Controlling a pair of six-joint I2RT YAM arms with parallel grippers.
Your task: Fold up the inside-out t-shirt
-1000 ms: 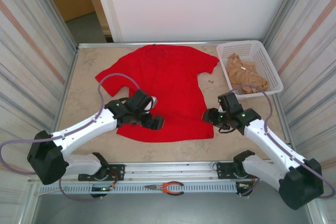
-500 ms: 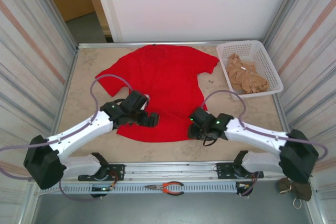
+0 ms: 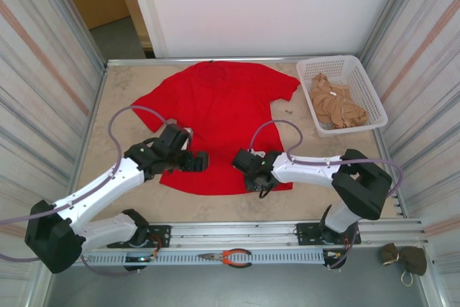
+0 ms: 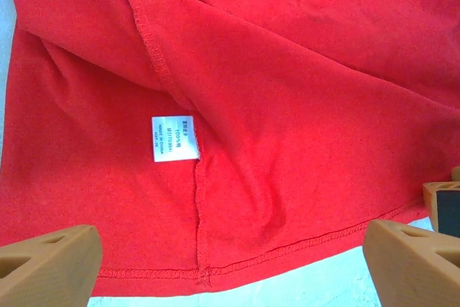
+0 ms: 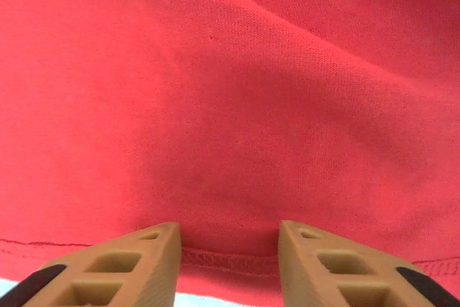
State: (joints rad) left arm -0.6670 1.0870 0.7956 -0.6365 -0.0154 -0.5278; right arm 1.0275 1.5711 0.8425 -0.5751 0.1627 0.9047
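The bright red short-sleeved cloth t-shirt (image 3: 223, 113) was spread flat on the pale stone-look table (image 3: 118, 106), its long axis running from the near hem (image 5: 230, 258) to the far collar (image 3: 213, 67). Both grippers were set at that hem, which lay crosswise to them. The left gripper (image 4: 230, 253) was held wide open by the white care label (image 4: 175, 138). The right gripper (image 5: 228, 246) was held narrower, jaws astride the hem stitching, with no pinch evident.
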